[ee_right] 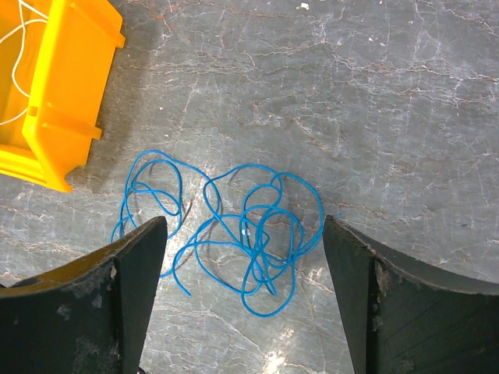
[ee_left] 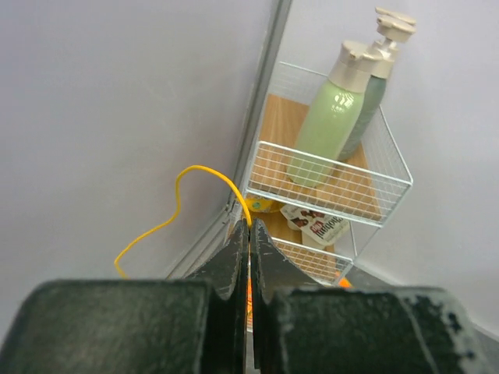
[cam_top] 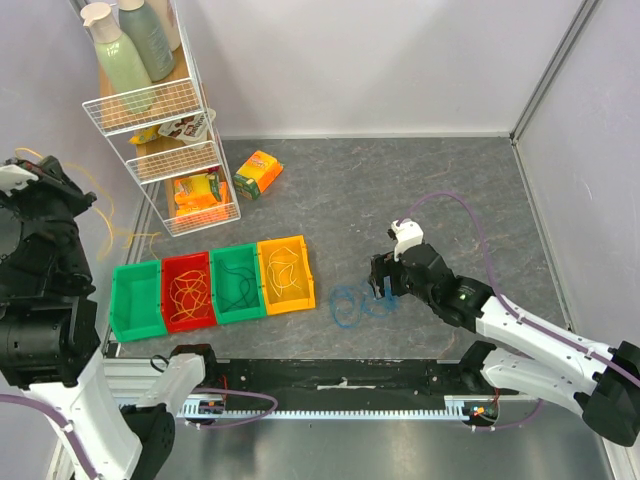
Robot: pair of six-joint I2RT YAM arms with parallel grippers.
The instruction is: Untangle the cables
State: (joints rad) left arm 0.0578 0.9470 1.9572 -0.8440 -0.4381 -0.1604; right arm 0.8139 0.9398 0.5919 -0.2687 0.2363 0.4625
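A tangle of blue cables (cam_top: 355, 303) lies on the grey table, right of the bins. In the right wrist view the blue cables (ee_right: 234, 226) lie spread between and just beyond my fingers. My right gripper (cam_top: 382, 280) hovers over them, open and empty (ee_right: 243, 234). My left gripper (cam_top: 80, 195) is raised at the far left, shut (ee_left: 250, 230) on a thin yellow cable (ee_left: 183, 199) that loops out toward the wall. Orange cables lie in the red bin (cam_top: 189, 290), dark green cables in a green bin (cam_top: 238, 283), and white cables in the yellow bin (cam_top: 284, 273).
A second green bin (cam_top: 137, 298) stands left of the red one. A white wire rack (cam_top: 170, 150) with bottles and snack packs stands at the back left (ee_left: 327, 183). An orange-green packet (cam_top: 258, 173) lies beside it. The yellow bin's corner (ee_right: 54, 86) lies left of the blue cables.
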